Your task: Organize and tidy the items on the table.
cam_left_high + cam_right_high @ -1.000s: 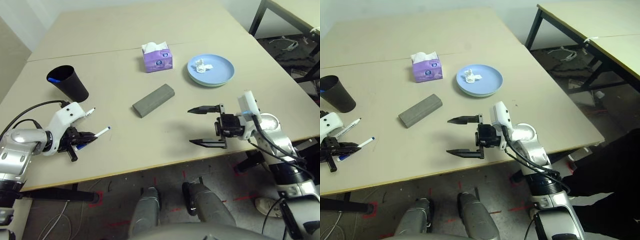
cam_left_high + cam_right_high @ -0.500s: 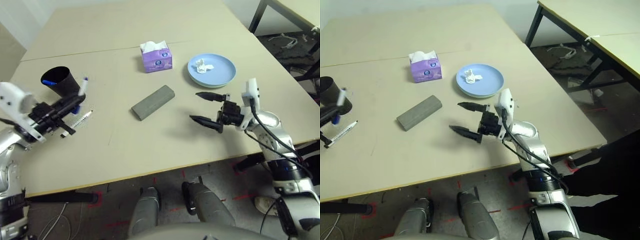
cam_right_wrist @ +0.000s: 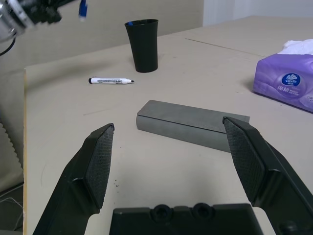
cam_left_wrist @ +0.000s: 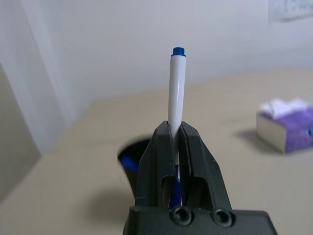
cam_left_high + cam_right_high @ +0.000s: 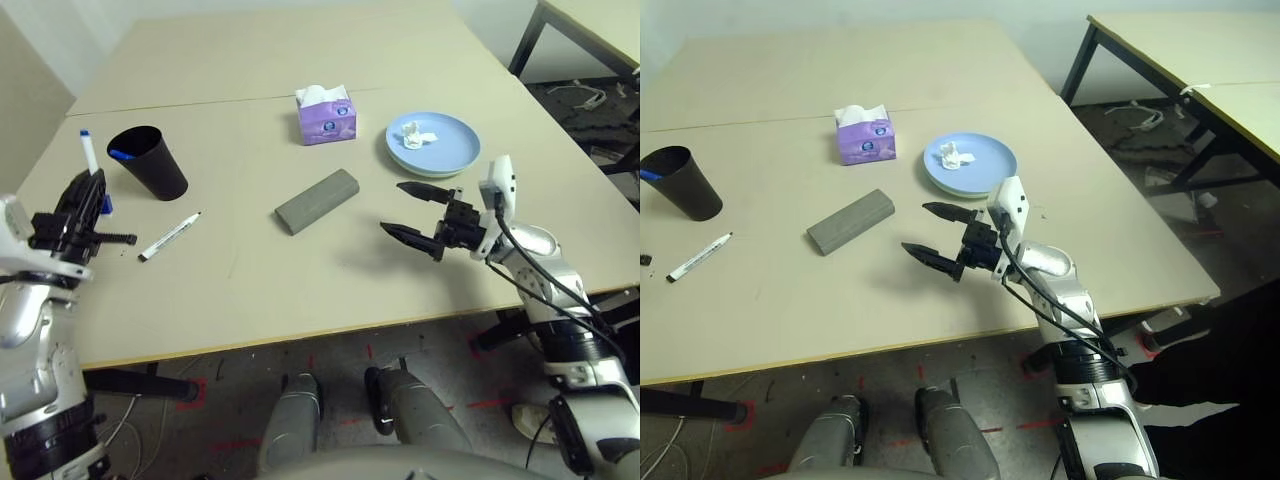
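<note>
Markers first: one white marker (image 4: 175, 98) with a blue tip stands upright in the left gripper (image 4: 175, 147), whose two black fingers are clamped tight on its barrel, at the near left edge of the table (image 5: 250, 290). At the near right, the right gripper (image 5: 415, 212) hangs over the tabletop pointing left, its fingers spread wide with nothing between them. A second marker (image 5: 170, 236) lies flat on the table, just right of the left gripper and near the black cup (image 5: 148, 162), which stands a little farther back with something blue inside. At mid-table the grey oblong case (image 5: 317, 200) lies at a slant, left of the right gripper. Farther right, the blue plate (image 5: 434, 143) holds a crumpled white tissue (image 5: 415, 134). Left of it sits a purple tissue box (image 5: 327, 115), just short of the seam across the tabletop.
</note>
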{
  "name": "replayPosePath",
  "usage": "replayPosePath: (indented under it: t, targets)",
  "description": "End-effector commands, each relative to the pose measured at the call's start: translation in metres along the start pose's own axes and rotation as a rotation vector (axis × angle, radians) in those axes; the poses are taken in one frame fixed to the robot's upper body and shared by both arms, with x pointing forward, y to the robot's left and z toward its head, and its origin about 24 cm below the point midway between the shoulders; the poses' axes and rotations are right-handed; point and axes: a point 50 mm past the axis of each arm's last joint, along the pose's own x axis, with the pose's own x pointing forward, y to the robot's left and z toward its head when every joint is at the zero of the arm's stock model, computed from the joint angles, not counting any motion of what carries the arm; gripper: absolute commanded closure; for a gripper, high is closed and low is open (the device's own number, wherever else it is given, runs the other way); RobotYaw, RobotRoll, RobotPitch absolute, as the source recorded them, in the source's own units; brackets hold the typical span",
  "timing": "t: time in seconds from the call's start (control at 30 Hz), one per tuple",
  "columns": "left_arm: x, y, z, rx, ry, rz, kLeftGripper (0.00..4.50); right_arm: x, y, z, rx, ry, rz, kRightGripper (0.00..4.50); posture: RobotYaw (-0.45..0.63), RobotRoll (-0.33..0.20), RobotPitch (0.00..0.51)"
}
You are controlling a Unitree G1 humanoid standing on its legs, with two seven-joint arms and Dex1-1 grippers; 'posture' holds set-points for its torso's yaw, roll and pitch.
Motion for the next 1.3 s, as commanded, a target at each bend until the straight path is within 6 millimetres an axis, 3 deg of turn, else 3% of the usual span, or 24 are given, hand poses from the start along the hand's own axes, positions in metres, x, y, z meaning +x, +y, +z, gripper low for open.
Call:
replayPosePath:
  t: [0.03, 0.17, 0.47, 0.73, 1.03, 1.3]
  targets:
    - [0.013, 0.005, 0.002, 0.032, -0.021, 0.003, 4.47, 0.002, 0.003, -0.002, 0.007, 0.009, 0.016, 0.00, -0.04, 0.000, 0.170]
    - [0.031, 0.014, 0.004, 0.043, -0.050, 0.026, 4.47, 0.002, 0.004, -0.003, 0.009, 0.009, 0.024, 0.00, -0.03, 0.000, 0.173]
    - [0.063, 0.041, -0.014, 0.132, -0.017, 0.081, 4.47, 0.003, 0.006, -0.001, 0.013, 0.008, 0.043, 0.00, -0.04, 0.000, 0.181]
    - [0.084, 0.037, -0.026, 0.137, -0.019, 0.058, 4.47, -0.001, 0.010, -0.002, 0.014, 0.011, 0.042, 0.00, -0.06, 0.000, 0.185]
    - [0.093, 0.028, -0.038, 0.112, 0.015, 0.057, 4.47, -0.005, 0.012, -0.003, 0.007, 0.017, 0.037, 0.00, -0.08, 0.000, 0.183]
    - [0.088, 0.026, -0.048, 0.098, 0.041, 0.070, 4.47, -0.005, 0.011, 0.000, 0.005, 0.012, 0.034, 0.00, -0.09, 0.000, 0.187]
